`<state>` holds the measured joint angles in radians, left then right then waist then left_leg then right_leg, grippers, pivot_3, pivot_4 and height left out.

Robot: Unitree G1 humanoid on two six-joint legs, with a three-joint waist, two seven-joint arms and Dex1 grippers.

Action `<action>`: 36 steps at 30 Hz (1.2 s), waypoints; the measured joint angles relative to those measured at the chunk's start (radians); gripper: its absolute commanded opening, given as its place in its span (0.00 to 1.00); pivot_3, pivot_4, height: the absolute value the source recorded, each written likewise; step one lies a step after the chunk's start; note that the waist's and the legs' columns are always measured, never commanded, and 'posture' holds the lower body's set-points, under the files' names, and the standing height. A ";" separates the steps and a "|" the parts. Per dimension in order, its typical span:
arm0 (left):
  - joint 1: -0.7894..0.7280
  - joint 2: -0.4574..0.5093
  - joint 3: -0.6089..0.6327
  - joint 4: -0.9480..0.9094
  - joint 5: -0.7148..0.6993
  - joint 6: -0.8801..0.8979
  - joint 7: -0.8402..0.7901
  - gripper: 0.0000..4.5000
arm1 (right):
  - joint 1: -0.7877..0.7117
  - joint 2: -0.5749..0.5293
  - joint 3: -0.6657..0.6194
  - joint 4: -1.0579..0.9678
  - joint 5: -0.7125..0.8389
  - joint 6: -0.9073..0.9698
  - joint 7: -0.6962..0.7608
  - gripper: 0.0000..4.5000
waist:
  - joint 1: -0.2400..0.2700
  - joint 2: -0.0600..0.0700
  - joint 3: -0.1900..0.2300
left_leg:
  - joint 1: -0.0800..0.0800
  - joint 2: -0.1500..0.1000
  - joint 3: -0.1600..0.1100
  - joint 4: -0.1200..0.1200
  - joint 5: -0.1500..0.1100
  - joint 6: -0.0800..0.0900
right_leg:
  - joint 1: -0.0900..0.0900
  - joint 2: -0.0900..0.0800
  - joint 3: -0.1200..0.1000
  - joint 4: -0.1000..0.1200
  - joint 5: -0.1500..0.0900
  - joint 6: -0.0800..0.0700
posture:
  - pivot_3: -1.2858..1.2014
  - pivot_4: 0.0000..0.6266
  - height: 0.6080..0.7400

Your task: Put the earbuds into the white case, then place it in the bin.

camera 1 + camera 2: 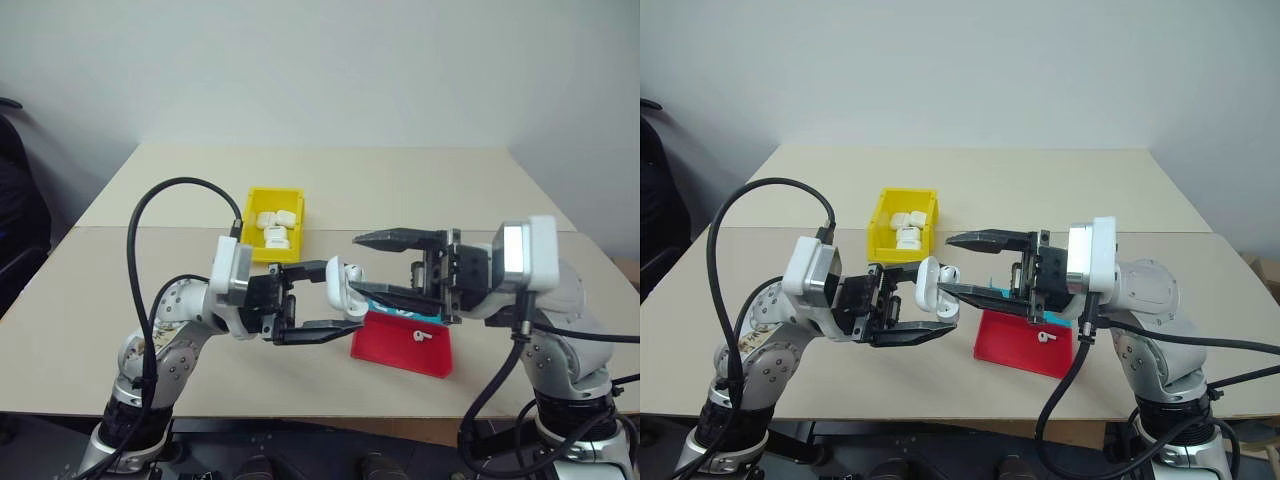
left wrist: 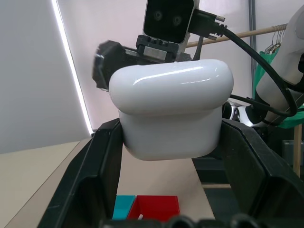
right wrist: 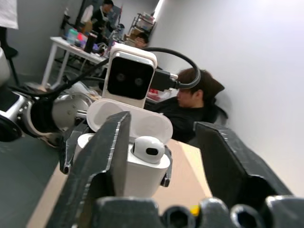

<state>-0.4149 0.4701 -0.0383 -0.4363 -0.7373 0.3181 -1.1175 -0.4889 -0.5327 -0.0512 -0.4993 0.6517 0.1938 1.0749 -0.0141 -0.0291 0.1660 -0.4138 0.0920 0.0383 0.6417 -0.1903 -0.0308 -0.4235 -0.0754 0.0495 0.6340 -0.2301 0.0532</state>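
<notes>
With the left gripper (image 1: 318,302) clamped on the open white case (image 1: 345,288) above the table's near edge and one earbud (image 3: 148,148) seated, the right gripper (image 1: 372,265), jaws wide and empty, should take the earbud (image 1: 421,336) from the red tray (image 1: 402,345) just right, then the yellow bin (image 1: 272,226) behind.

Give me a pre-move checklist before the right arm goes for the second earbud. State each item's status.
1. Case held firmly: ok. The left gripper is shut on the white case, above the table.
2. Lid open: ok. In the right wrist view the lid is up.
3. First earbud seated: ok. One earbud sits in the case.
4. Right gripper free: ok. The right gripper is open with nothing between its fingers.
5. Second earbud reachable: ok. It lies on the red tray as a small white earbud.
6. Yellow bin has room: cannot tell. Several white cases already lie inside.
</notes>
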 measured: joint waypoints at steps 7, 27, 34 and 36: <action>0.036 0.041 0.005 0.029 0.067 -0.060 -0.018 0.62 | -0.011 -0.073 -0.006 0.021 0.016 0.033 0.010 0.58 | -0.002 0.000 0.000 | 0.000 0.000 0.000 -0.001 0.000 0.000 | 0.000 0.000 0.000 -0.002 0.001 0.000 | 0.52 0.24 1.00; 0.363 0.170 0.076 0.014 0.202 -0.230 -0.062 0.62 | -0.580 -0.274 0.620 0.614 -0.590 0.483 0.175 0.58 | -0.003 0.001 0.000 | -0.003 0.000 0.001 -0.006 -0.001 0.001 | -0.005 -0.001 -0.001 -0.004 0.002 -0.008 | 0.52 0.24 1.00; 0.385 0.167 0.057 0.013 0.228 -0.253 -0.042 0.62 | -0.608 -0.184 0.718 0.696 -0.714 0.539 0.193 0.58 | 0.004 0.001 0.000 | -0.006 0.000 0.002 -0.007 -0.001 0.001 | -0.008 -0.001 -0.002 -0.004 0.002 -0.008 | 0.52 0.24 1.00; 0.385 0.159 0.054 0.013 0.230 -0.256 -0.034 0.62 | -0.608 -0.168 0.734 0.706 -0.735 0.551 0.202 0.58 | 0.003 0.001 0.000 | -0.007 0.000 0.001 -0.007 -0.001 0.001 | -0.009 -0.001 -0.002 -0.004 0.002 -0.008 | 0.52 0.24 1.00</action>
<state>-0.0303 0.6296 0.0160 -0.4232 -0.5075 0.0621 -1.1511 -1.0967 -0.7008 0.6823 0.2065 -0.0833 0.7448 1.2770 -0.0113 -0.0278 0.1661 -0.4211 0.0922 0.0398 0.6350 -0.1914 -0.0295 -0.4327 -0.0766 0.0474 0.6305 -0.2278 0.0456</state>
